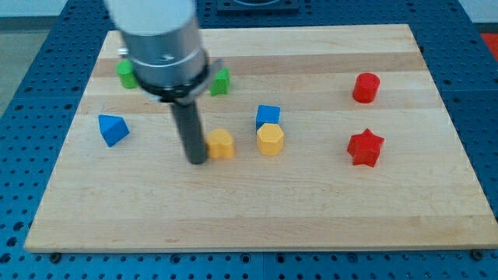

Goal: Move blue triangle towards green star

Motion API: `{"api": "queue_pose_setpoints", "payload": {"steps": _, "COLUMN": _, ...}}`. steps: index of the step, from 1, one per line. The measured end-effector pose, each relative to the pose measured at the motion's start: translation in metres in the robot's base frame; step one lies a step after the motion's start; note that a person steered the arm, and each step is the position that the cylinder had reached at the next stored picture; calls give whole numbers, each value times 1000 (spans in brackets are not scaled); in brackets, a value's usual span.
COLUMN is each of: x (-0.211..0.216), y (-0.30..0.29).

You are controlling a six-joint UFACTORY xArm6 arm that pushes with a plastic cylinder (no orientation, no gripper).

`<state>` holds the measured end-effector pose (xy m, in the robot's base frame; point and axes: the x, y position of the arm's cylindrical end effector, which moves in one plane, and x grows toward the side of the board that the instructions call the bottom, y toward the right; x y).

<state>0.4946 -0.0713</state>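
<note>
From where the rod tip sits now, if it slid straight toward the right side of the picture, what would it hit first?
My tip sits just left of a yellow block, apparently touching or nearly so. Sliding toward the view's right, it would probably meet that block first, though depth is hard to judge; a second yellow block lies beyond.

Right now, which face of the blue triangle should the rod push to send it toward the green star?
Probably its lower left face: the blue triangle sits below the partly hidden green block, likely the star, well to the view's left. My tip is to its right, touching a yellow block, so circle below first.
</note>
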Motion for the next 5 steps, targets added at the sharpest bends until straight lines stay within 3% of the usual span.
{"api": "queue_pose_setpoints", "payload": {"steps": 1, "x": 2, "y": 11}}
{"api": "queue_pose_setpoints", "payload": {"steps": 3, "x": 17, "y": -41}}
{"api": "queue_pose_setpoints", "payload": {"steps": 4, "x": 43, "y": -110}}
{"api": "queue_pose_setpoints", "payload": {"steps": 5, "x": 36, "y": -200}}
